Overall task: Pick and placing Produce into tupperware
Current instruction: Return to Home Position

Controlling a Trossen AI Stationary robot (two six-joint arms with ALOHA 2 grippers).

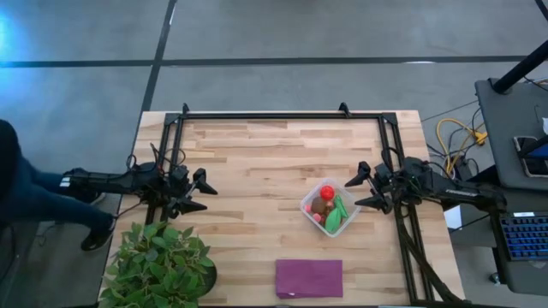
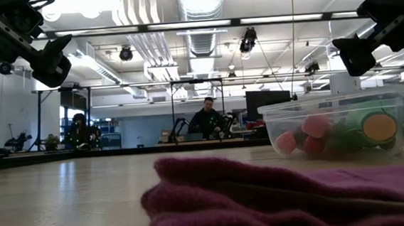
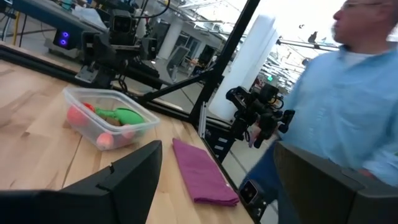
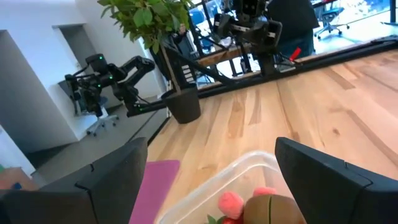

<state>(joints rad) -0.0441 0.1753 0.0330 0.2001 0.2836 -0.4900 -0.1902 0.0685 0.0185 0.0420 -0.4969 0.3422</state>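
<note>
I am looking down on a pale wooden table (image 1: 257,154). At the far left, off the table, a person in dark blue clothing (image 1: 34,195) is partly in view.

The left gripper (image 1: 204,193) hangs over bare wood near the table's left side. Its pincer is spread wide and holds nothing. Just below it in the high view, a leafy potted plant (image 1: 158,265) stands at the table's corner.

Toward the middle, a flat purple cloth (image 1: 308,278) lies at the table's near edge.

Right of centre sits the tupperware (image 1: 305,206), a clear container turned at an angle to the table edges. The produce is inside it: a red ball (image 1: 327,192) and a brown oval (image 1: 318,206) touch each other. The green pieces (image 1: 336,213) lie beside them, and a small pink berry (image 1: 315,218) lies against the wall.

Just right of the container, the right gripper (image 1: 361,188) hangs with its pincer spread wide and empty, apart from the rim.

In the low view both grippers are raised well above the tabletop.
</note>
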